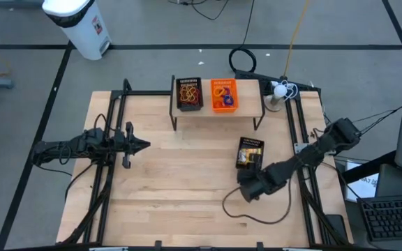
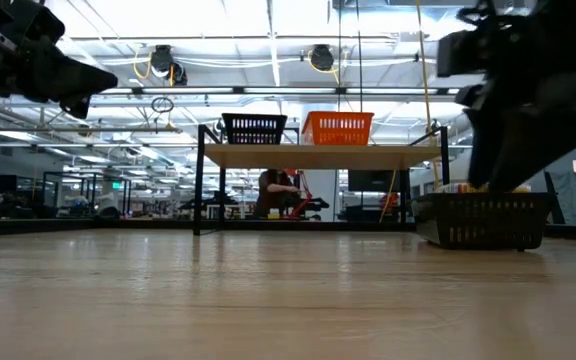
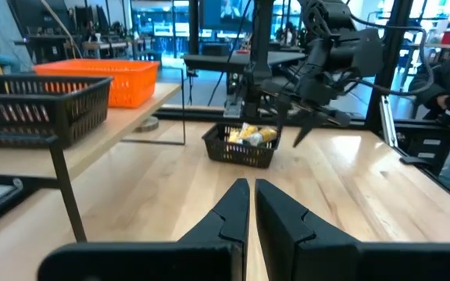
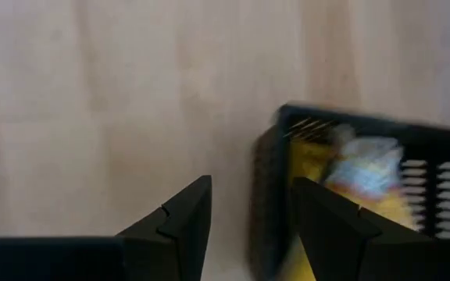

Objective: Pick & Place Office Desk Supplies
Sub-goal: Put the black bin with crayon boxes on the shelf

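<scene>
On the shelf, two bins [image 1: 189, 93] hold sorted supplies; yellow packets [image 3: 250, 134] remain in the table bin [image 1: 249, 153]. Right gripper [image 4: 248, 215] gapes empty above it; left gripper [image 3: 250, 204] is closed, idle.

A robotics lab or workshop. A wooden table [image 1: 187, 181] carries black arm frames and a small shelf [image 1: 218, 108], standing on a grey floor marked with black tape lines. Cables [image 1: 243, 59] trail across it. Beyond the table runs a large open hall with ceiling strip lights [image 2: 268, 40], monitors [image 2: 368, 180], benches and a seated person [image 2: 280, 192].

yellow-and-white packets [image 4: 358, 176] heaped in black mesh bin [image 4: 268, 195] on table
</scene>
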Action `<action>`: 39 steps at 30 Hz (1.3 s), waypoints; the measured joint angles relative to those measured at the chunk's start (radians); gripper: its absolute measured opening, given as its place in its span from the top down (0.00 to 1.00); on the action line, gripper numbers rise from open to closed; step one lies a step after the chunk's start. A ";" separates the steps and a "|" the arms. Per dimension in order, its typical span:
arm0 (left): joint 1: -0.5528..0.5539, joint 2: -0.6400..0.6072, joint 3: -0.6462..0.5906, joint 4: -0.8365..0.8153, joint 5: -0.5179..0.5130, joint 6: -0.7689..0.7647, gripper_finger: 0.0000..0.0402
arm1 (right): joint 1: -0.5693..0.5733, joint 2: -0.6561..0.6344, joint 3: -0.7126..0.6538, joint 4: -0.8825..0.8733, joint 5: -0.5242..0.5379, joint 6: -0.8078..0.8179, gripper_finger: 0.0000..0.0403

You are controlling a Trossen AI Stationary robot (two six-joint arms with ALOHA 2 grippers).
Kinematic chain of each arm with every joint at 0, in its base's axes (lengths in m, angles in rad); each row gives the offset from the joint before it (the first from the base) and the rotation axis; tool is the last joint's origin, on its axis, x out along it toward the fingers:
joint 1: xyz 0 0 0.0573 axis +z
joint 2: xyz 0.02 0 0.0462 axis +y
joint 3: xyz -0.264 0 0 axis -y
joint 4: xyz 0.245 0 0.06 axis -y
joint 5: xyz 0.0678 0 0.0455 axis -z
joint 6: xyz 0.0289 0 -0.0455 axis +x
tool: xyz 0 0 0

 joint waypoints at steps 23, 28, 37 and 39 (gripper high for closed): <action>0.000 0.000 0.000 -0.012 0.000 0.000 0.94 | -0.086 0.008 -0.115 0.026 -0.109 0.062 0.70; 0.000 0.000 0.000 -0.012 0.000 0.000 0.94 | -0.087 0.004 -0.115 0.022 -0.138 0.050 0.97; 0.000 0.000 0.000 -0.012 0.000 -0.002 0.94 | -0.002 -0.001 -0.009 -0.113 -0.135 0.123 1.00; 0.000 0.000 0.000 -0.012 0.000 -0.002 0.94 | 0.038 -0.001 0.058 -0.189 -0.105 0.143 1.00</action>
